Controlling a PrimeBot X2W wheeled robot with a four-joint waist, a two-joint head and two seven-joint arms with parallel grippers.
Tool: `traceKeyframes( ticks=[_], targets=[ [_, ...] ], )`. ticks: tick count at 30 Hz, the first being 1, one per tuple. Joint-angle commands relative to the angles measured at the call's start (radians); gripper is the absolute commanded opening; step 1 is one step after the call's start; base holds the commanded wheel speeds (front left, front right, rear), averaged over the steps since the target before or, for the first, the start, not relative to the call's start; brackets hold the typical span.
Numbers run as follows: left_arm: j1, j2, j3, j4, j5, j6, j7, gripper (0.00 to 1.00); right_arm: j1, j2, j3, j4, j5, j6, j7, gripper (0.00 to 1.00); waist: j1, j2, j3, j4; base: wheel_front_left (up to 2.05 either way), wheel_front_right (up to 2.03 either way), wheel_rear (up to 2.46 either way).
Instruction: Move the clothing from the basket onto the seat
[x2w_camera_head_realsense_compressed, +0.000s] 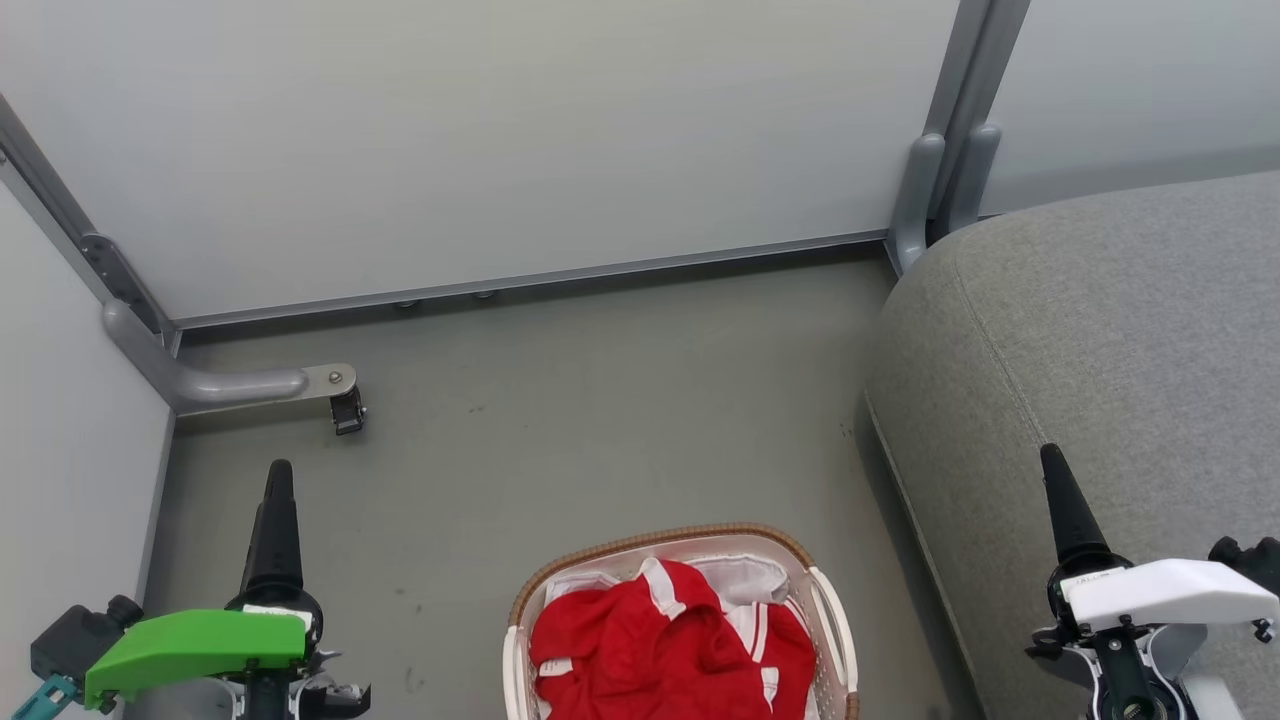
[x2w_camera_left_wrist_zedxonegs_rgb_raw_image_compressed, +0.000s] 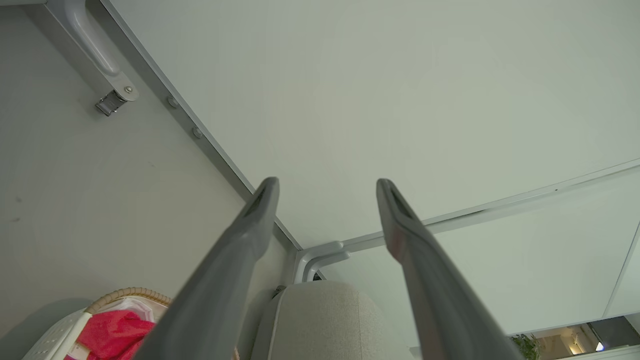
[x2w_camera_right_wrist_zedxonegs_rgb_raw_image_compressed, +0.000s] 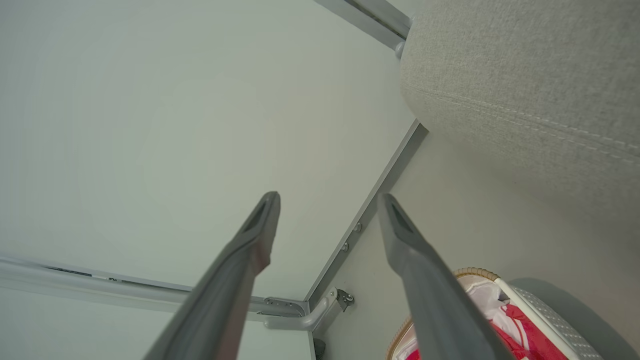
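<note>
Head view: left fingers, right fingers upward

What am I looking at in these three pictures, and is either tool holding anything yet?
This is a wheeled robot with two arms. The wide picture comes from a camera on its head, looking down at the floor. In it the left tool is at lower left and the right tool at lower right. The other two pictures come from a camera on each wrist, looking along that tool's two long fingers. Between the arms, on the floor, stands the basket with the red and white clothing inside. The grey seat is on the right. Both tools are open and hold nothing.
</note>
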Motion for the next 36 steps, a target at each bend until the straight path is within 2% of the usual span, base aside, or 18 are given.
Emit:
traceKeyframes(
  ticks=[1,15,36],
  targets=[
    [0.000,0.005,0.000,-0.023,0.055,0.002,-0.011,1.00,-0.001,-0.007,0.008,-0.024,-0.056,0.000,-0.013,1.00,-0.0001,0.0029,0.000,0.000,0.00,0.00,0.00],
    [0.033,0.007,-0.050,-0.052,0.363,0.031,-0.060,1.00,0.017,-0.009,0.044,-0.019,-0.328,0.000,-0.061,1.00,-0.0001,0.0041,0.003,0.001,0.00,0.00,0.00],
    [0.070,0.009,-0.081,-0.036,0.655,0.065,-0.122,1.00,0.029,-0.011,0.084,-0.029,-0.610,0.000,-0.122,1.00,-0.0001,0.0059,0.003,0.000,0.00,0.00,0.00]
  ],
)
